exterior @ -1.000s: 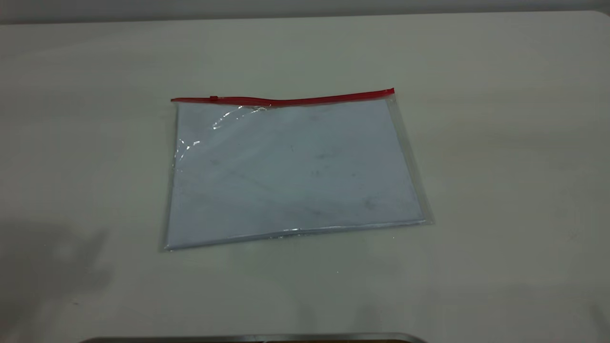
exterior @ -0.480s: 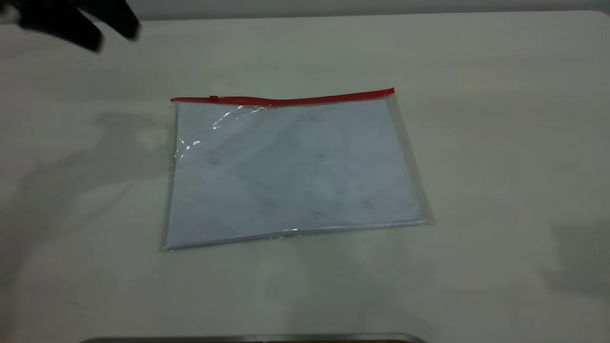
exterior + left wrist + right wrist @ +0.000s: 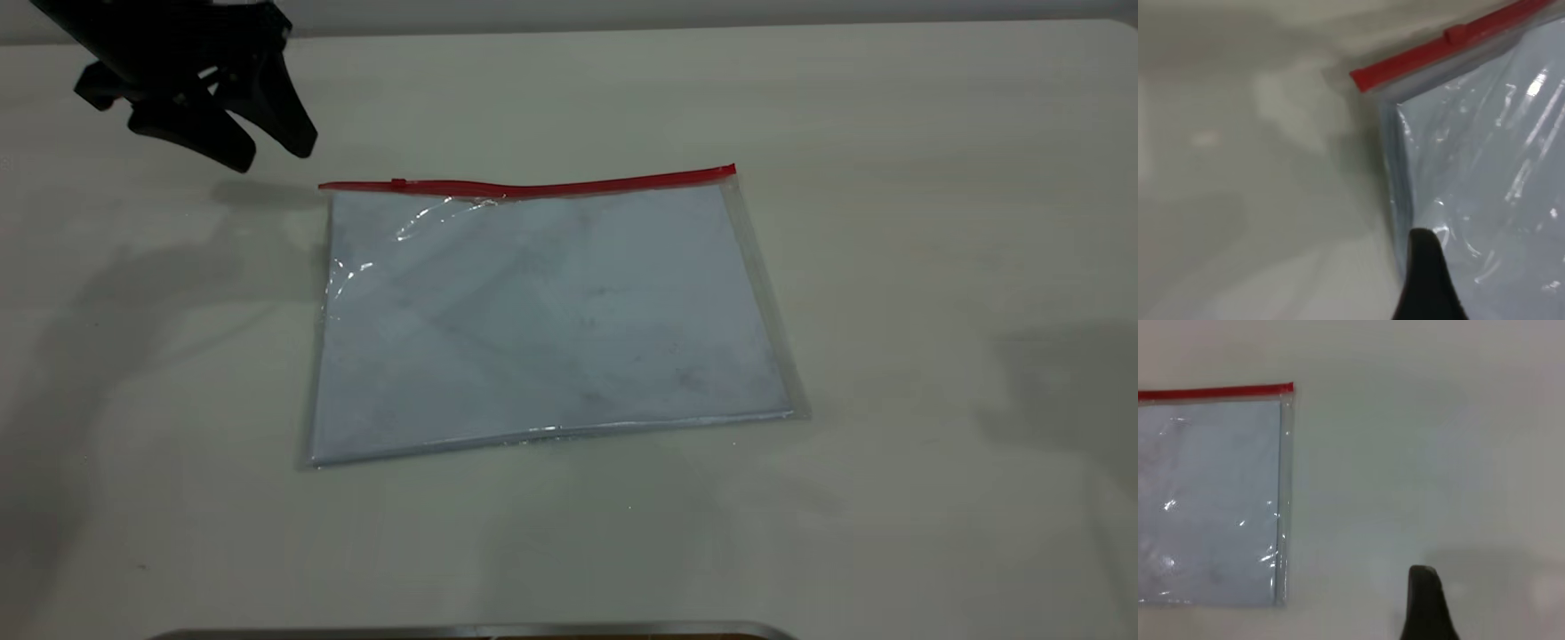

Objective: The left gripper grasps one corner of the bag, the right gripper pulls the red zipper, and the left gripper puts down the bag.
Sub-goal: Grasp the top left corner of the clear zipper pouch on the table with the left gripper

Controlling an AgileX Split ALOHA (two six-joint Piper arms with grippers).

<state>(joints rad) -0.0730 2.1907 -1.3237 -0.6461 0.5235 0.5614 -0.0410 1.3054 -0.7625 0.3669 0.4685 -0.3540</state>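
Note:
The bag (image 3: 551,311) lies flat on the table, with pale sheets inside. The red zipper (image 3: 533,187) runs along its far edge, and the small slider tab (image 3: 398,183) sits near the left end. My left gripper (image 3: 271,153) is open and hovers just left of and beyond the corner of the bag (image 3: 324,187) without touching it. In the left wrist view one finger (image 3: 1425,280) shows over the bag's side edge, below that corner (image 3: 1361,77). My right gripper is outside the exterior view. Its wrist view shows one finger (image 3: 1423,600) over bare table, right of the bag (image 3: 1211,500).
The table (image 3: 933,267) is a plain pale surface, and its far edge (image 3: 711,27) meets a wall. A grey metal rim (image 3: 471,631) runs along the near edge. An arm shadow falls on the table at the right (image 3: 1067,382).
My left gripper has come into the exterior view from the top left and dropped toward the bag's left red corner. A shadow has spread on the right. The bag has not moved.

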